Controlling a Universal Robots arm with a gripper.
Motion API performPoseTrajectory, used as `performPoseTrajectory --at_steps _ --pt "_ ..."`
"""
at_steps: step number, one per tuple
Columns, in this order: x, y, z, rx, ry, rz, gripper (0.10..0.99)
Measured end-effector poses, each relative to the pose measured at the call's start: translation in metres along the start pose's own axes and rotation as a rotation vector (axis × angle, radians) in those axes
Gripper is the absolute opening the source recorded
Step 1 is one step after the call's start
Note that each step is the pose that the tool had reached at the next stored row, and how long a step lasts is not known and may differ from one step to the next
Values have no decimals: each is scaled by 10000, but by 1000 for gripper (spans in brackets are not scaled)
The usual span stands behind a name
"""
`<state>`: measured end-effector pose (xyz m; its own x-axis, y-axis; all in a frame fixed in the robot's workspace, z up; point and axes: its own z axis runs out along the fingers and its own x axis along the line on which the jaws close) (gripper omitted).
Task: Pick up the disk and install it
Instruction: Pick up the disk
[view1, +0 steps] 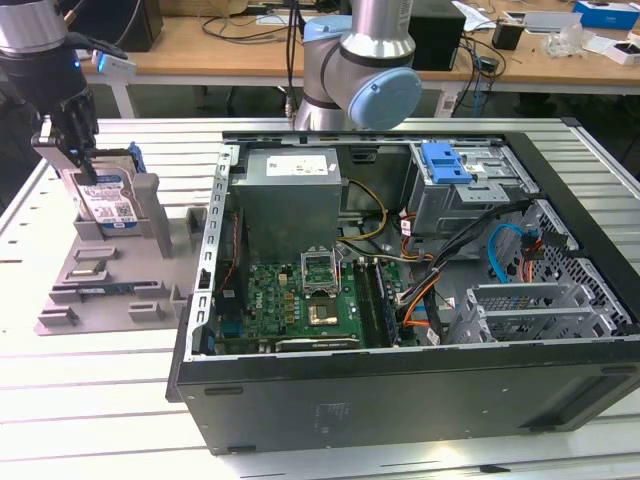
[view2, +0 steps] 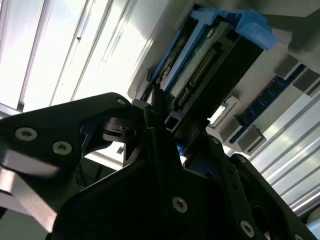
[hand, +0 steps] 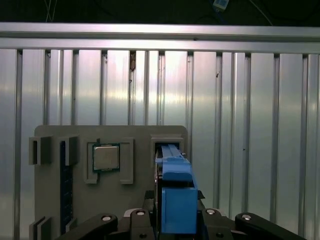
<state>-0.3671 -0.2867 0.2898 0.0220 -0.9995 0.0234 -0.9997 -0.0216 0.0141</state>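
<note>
On the grey stand (view1: 100, 285), the gripper (view1: 82, 165) clasps the half-hidden disk (view1: 110, 203).

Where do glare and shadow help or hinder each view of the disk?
Exterior view: even light on the disk, computer case interior shaded. Second wrist view: table slats glare white, gripper a dark silhouette. First wrist view: bright streaks along the slats, the disk's blue carrier clearly lit.
</note>
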Motion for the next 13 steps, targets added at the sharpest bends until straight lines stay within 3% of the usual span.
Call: performPoseTrajectory --at_steps 13 --pt "0 0 3 4 -1 0 369"
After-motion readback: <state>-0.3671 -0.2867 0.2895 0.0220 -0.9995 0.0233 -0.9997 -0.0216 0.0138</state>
